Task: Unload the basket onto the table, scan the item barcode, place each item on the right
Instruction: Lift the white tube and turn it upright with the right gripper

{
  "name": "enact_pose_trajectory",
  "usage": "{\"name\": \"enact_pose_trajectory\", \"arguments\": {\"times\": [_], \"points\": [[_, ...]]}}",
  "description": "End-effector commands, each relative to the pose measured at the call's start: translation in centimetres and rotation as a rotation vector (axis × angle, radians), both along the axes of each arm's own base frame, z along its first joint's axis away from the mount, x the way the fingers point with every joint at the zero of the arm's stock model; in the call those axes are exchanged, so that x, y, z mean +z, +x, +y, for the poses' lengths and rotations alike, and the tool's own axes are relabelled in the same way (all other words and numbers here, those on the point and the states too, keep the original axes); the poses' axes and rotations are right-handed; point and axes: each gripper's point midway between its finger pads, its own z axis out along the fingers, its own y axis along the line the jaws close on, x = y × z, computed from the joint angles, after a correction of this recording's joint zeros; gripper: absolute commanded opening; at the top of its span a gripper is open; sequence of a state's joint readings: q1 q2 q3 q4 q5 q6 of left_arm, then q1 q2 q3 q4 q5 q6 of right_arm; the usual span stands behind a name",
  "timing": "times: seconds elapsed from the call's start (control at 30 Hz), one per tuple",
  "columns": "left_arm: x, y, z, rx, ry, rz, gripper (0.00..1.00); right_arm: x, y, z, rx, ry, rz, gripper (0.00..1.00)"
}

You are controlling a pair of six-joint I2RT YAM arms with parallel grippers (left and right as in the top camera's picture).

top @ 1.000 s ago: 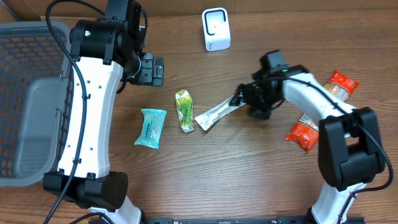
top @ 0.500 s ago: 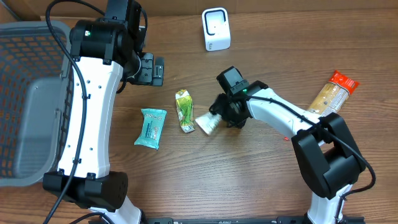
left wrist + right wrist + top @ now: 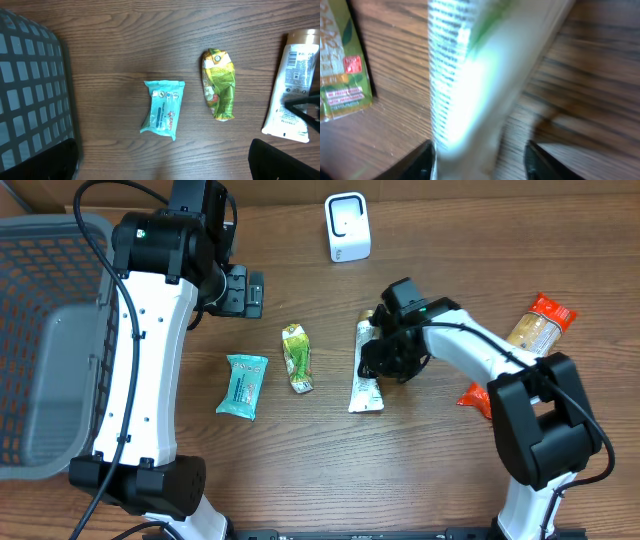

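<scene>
Straddling white tube [image 3: 365,380] with right tool [image 3: 385,352], jaws part-spread, pinch cannot be told | tube is lying flat on table [image 3: 300,470], long axis running between the fingers [image 3: 422,160] | scanner [image 3: 347,227] is sitting well beyond this tool | left tool [image 3: 248,290] is hanging wide-spread, farther off

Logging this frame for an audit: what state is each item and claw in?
White tube: lying on table.
Right claw: straddling white tube, grip unclear.
Left claw: open, empty.
Green pouch: lying flat, untouched.
Teal packet: lying flat, untouched.
Scanner: upright.
</scene>
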State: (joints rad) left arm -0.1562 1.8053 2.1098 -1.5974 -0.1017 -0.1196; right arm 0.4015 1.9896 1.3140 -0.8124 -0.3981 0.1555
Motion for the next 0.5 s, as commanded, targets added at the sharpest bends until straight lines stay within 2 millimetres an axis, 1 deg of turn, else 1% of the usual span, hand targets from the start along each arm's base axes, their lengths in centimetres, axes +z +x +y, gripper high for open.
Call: {"name": "enact_pose_trajectory", "arguments": {"times": [0.0, 0.07, 0.17, 0.3, 0.37, 0.47], "points": [[-0.3, 0.1, 0.1, -0.009, 0.004, 0.009, 1.0, 0.1, 0.4, -1.3, 0.087, 0.067, -0.022, 0.68], [-0.3, 0.1, 0.1, -0.009, 0.004, 0.009, 1.0, 0.6, 0.9, -1.9, 0.051, 0.124, -0.006, 0.73], [-0.3, 0.1, 0.1, -0.009, 0.004, 0.009, 1.0, 1.5, 1.4, -2.4, 0.006, 0.22, 0.017, 0.73], [-0.3, 0.1, 0.1, -0.009, 0.004, 0.009, 1.0, 2.1, 1.0, -1.8, -0.004, 0.302, 0.045, 0.73], [-0.3, 0.1, 0.1, -0.009, 0.004, 0.009, 1.0, 1.7, 0.5, -1.4, 0.011, 0.301, 0.051, 0.73], [-0.3, 0.1, 0.1, -0.009, 0.004, 0.009, 1.0, 0.2, -0.2, -1.1, 0.038, 0.253, 0.035, 0.76]]}}
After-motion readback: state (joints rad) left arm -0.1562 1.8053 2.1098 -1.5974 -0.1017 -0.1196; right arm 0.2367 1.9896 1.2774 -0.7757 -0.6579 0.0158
